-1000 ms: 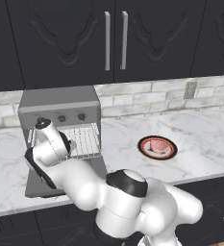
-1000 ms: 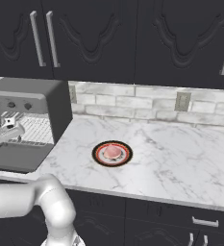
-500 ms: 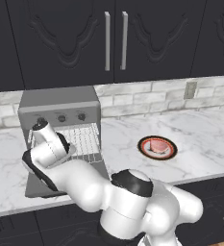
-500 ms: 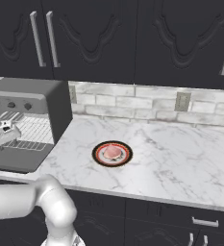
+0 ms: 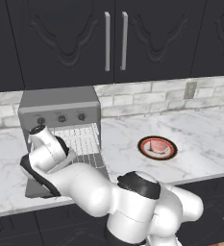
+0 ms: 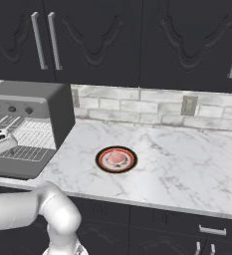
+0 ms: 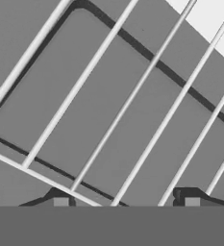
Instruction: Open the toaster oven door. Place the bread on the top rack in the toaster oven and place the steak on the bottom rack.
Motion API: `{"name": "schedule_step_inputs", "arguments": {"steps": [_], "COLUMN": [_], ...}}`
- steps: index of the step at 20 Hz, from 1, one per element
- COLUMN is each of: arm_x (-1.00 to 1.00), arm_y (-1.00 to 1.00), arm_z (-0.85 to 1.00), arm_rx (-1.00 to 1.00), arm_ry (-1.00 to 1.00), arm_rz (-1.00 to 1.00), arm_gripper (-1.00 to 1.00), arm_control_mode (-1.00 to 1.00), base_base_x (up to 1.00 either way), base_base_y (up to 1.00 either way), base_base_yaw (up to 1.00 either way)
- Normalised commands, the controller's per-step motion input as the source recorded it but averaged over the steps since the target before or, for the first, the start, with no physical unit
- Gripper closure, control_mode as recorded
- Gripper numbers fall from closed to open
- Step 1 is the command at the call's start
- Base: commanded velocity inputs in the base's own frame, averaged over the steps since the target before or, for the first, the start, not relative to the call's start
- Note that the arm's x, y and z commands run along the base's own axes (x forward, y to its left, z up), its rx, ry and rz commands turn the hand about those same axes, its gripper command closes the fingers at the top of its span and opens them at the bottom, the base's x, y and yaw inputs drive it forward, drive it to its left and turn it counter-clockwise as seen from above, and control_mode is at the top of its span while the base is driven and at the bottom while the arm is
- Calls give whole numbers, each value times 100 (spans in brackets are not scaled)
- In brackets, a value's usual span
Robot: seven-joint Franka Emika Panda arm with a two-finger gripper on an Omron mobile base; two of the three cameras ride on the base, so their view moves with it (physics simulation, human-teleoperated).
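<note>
Standing at the left end of the desk point(image 5: 200, 139), against the tiled wall, the oven point(image 5: 60, 108) has its door point(image 6: 13, 168) dropped flat onto the desk in front of it, so the light wire racks point(image 5: 84, 139) inside are exposed below a row of dark knobs point(image 5: 61, 118). Right at the mouth of the oven is the end effector point(image 7: 125, 204); the hand view looks closely down on rack wires running diagonally over a grey panel with a dark outline. Its two fingertips point(image 7: 60, 202) stand well apart, released, with nothing between them. The white arm point(image 5: 84, 187) reaches in from the base over the lowered door. To the right of the oven, well apart from it, a red-rimmed plate point(image 6: 130, 164) sits on the desk with the pinkish steak point(image 6: 117, 157) on it. Whether the bread lies there too cannot be told. Dark wall cabinets point(image 5: 113, 38) hang above.
</note>
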Motion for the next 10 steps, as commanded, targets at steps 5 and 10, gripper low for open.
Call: {"name": "schedule_step_inputs", "arguments": {"steps": [5,10], "arm_x": [-68,-64], "arm_y": [-6,-9], "arm_z": [-74,-78], "arm_rx": [1,0], "arm_ry": [11,16], "arm_rz": [0,0], "arm_gripper": [100,100], "arm_control_mode": [-100,-100], "base_base_x": [0,0], "base_base_y": [0,0], "base_base_yaw": [0,0]}}
